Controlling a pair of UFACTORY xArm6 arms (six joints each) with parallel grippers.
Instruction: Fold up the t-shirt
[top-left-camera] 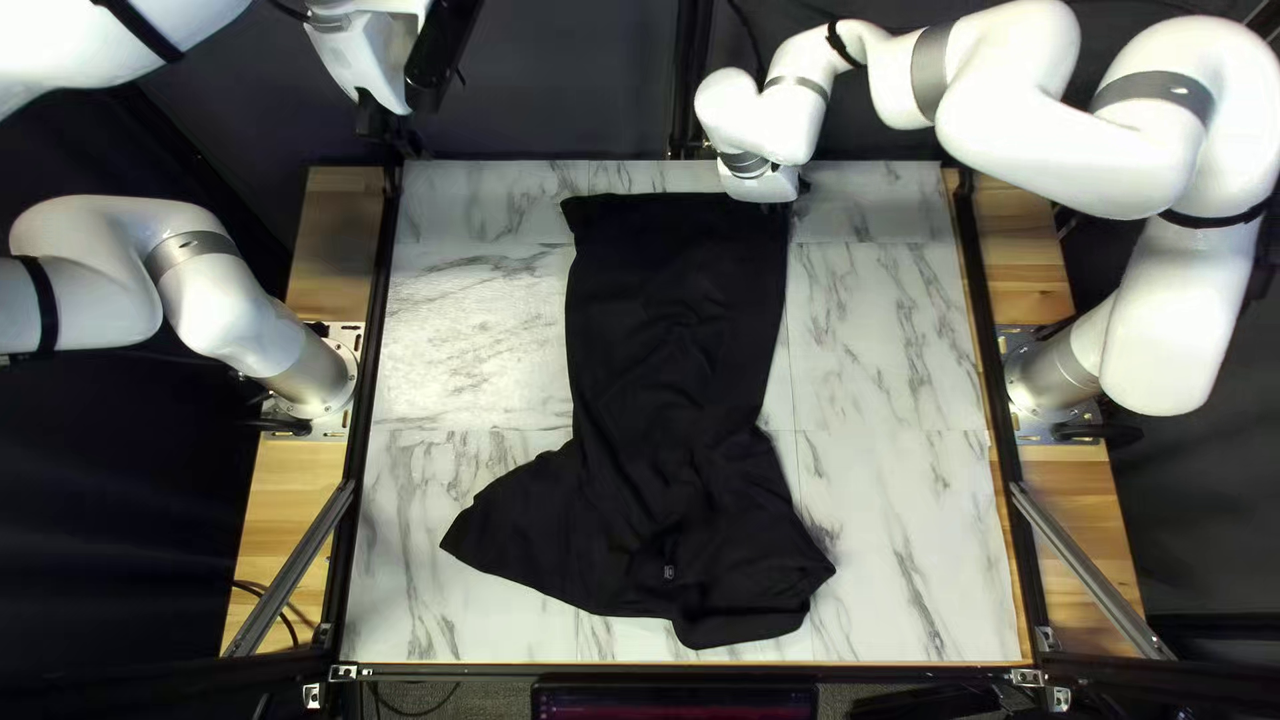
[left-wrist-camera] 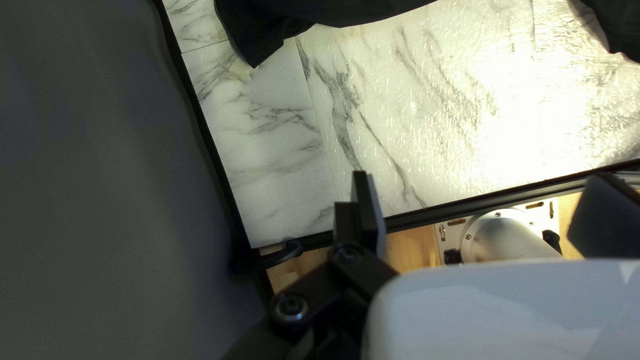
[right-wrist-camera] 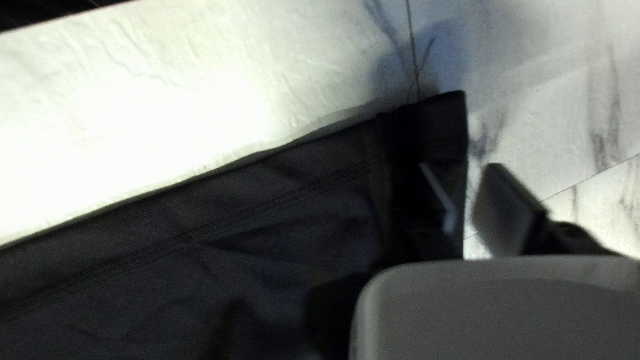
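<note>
A black t-shirt (top-left-camera: 670,400) lies lengthwise down the middle of the marble table (top-left-camera: 880,340), its narrow straight end far and its wider bunched end near. My right gripper (top-left-camera: 765,188) is down at the shirt's far right corner. In the right wrist view the right gripper (right-wrist-camera: 467,210) has its fingers close together on the corner of the stitched hem (right-wrist-camera: 435,130). My left gripper (top-left-camera: 390,115) hangs raised above the table's far left corner. In the left wrist view the left gripper (left-wrist-camera: 482,215) is open and holds nothing, with a part of the shirt (left-wrist-camera: 260,30) far ahead.
A black metal frame (top-left-camera: 370,330) borders the marble, with wooden strips (top-left-camera: 300,480) outside it and both arm bases bolted there. Bare marble lies on either side of the shirt. A dark curtain hangs behind the far edge.
</note>
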